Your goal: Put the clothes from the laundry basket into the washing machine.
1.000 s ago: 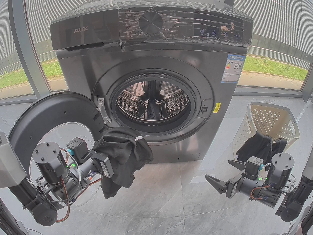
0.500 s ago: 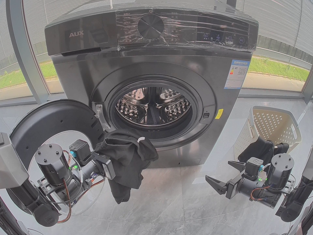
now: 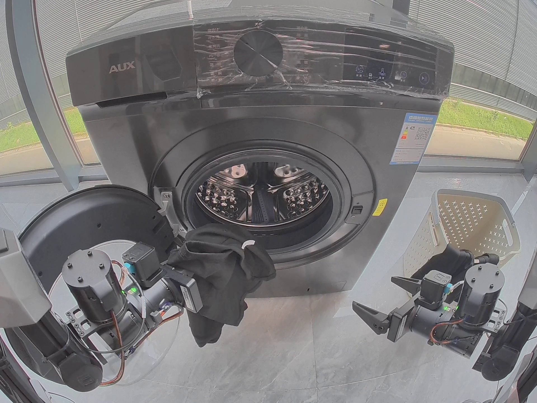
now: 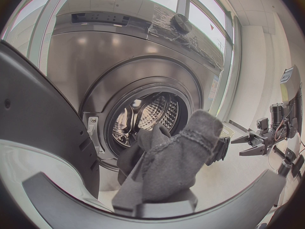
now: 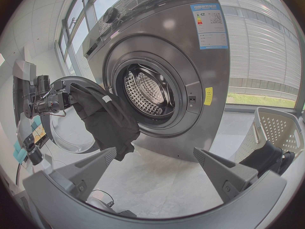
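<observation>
Head view shows left fingers (image 4: 168,207) clamped on the black garment (image 3: 224,270), hanging just near-left of the drum opening (image 3: 263,197); right fingers (image 3: 369,315) spread, empty, farther right.

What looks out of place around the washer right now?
Wrinkled plastic film covers the washing machine's control panel. A dark garment hangs over the laundry basket's rim, partly outside. Nothing spilled or damaged otherwise.

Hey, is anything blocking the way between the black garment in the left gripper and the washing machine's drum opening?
Nothing visible does. The door is swung wide to the robot's left, leaving the drum opening clear. The black garment in the left gripper hangs just before its lower rim.
</observation>
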Motion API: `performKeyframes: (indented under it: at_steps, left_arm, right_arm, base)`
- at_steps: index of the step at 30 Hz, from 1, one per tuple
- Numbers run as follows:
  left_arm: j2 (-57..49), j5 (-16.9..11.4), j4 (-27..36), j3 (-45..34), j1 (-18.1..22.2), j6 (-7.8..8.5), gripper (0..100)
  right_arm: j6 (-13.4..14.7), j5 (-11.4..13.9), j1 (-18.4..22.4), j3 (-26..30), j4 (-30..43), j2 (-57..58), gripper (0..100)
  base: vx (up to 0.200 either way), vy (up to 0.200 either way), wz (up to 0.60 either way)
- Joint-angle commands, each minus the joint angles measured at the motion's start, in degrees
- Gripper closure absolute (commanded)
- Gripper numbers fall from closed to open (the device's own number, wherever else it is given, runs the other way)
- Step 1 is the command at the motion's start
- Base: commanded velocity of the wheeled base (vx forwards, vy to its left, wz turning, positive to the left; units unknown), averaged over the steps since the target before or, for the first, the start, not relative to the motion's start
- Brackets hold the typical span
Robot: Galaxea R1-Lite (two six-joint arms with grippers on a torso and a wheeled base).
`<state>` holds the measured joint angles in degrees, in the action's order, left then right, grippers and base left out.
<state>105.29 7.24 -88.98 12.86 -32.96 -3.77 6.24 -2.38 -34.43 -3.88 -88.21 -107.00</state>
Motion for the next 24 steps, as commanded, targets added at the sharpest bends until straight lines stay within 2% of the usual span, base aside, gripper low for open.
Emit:
performKeyframes:
  at_steps: [1,9,19,24]
  left_arm:
    - [0.27,0.05,-0.05,-0.03,-0.17,-0.01,100]
    - [1.06,0.14,-0.05,0.15,-0.17,-0.01,100]
    - [1.41,0.32,-0.05,0.06,-0.26,-0.10,100]
    - [2.02,0.32,-0.05,0.23,-1.67,-0.63,100]
  right_arm:
    - [0.00,0.00,-0.03,0.01,-0.03,-0.14,0]
    - [0.09,0.09,-0.03,0.01,-0.03,-0.49,0]
    - [0.17,0.00,-0.29,0.01,-0.03,-0.76,0]
    - [0.09,0.00,-0.29,-0.08,-0.03,-0.67,0]
  base:
    - [0.200,0.000,0.00]
    - [0.200,0.000,0.00]
    - [0.000,0.000,0.00]
    - [0.000,0.000,0.00]
